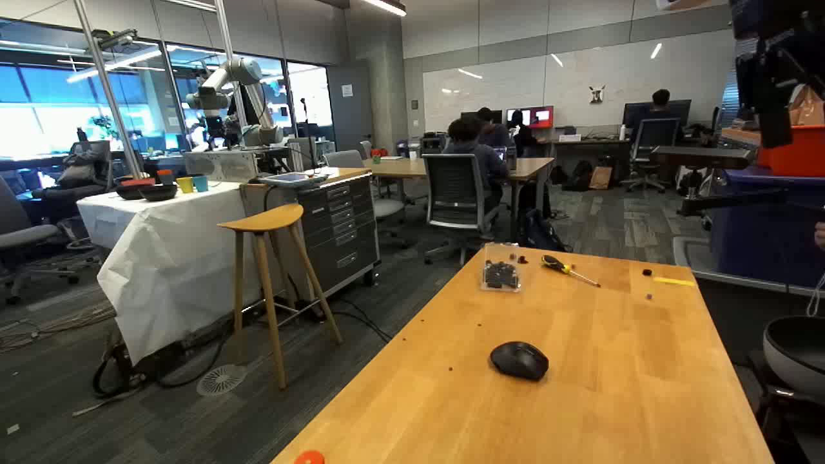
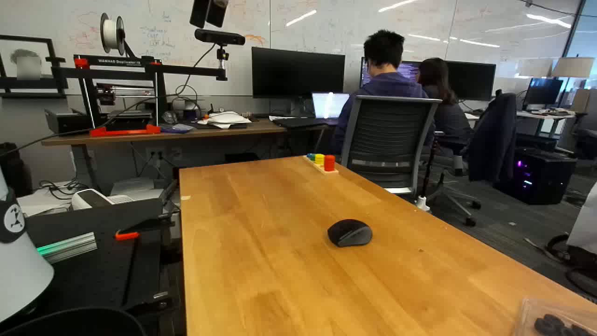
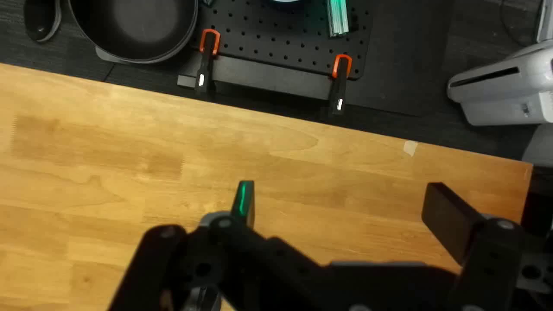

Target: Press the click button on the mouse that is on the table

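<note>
In an exterior view the mouse (image 1: pixel 519 361) I am to click sits right way up on the worktop (image 1: pixel 619 393), well in from the edges, its long axis running roughly from ten to four o'clock; which end carries the buttons I cannot make out for certain. In the wrist view, what I take for it peeps out at the bottom edge, mostly behind my own linkage, at about eight o'clock from the middle of my end effector (image 3: pixel 339 194). The coming move turns on that offset: my nine o'clock finger (image 3: pixel 244 203) is the nearer one. My fingers stand wide apart, holding nothing; I judge I should travel towards eight o'clock, bring them together and press down at the button end. Further out from the mouse, a clear box of dark bits (image 1: pixel 502 276) lies at twelve o'clock and a screwdriver (image 1: pixel 567 269) at one; in an exterior view, coloured pieces (image 2: pixel 321 162) stand at eleven.
</note>
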Controlling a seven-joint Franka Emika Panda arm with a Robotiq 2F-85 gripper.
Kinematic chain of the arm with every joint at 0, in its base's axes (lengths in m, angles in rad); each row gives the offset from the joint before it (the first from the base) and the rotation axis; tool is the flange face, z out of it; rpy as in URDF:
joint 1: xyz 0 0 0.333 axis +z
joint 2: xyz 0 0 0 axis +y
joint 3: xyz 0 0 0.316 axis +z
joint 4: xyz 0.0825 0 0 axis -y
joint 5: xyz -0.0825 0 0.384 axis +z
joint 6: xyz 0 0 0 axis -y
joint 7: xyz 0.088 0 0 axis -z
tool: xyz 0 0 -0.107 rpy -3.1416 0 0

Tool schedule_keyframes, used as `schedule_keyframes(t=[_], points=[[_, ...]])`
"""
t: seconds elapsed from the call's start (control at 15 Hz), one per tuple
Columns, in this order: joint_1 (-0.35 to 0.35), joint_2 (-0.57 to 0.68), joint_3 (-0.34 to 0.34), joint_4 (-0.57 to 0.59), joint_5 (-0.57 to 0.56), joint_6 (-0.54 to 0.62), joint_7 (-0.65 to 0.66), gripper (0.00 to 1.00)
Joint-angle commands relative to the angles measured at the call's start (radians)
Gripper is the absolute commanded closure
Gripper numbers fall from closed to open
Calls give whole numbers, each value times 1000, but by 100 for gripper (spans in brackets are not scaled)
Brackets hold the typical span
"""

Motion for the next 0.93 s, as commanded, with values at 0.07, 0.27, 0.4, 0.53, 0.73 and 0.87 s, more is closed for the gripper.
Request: schedule_keyframes(t=[0.07,0.27,0.4,0.53,0.73,0.87], points=[[-9,0,7,4,3,-1,-3,0],[-9,0,7,5,3,-1,-3,0],[-9,0,7,5,3,-1,-3,0],[-13,21,12,21,1,47,16,0],[-23,59,19,51,-41,192,23,0],[-31,93,20,72,-71,318,35,0]])
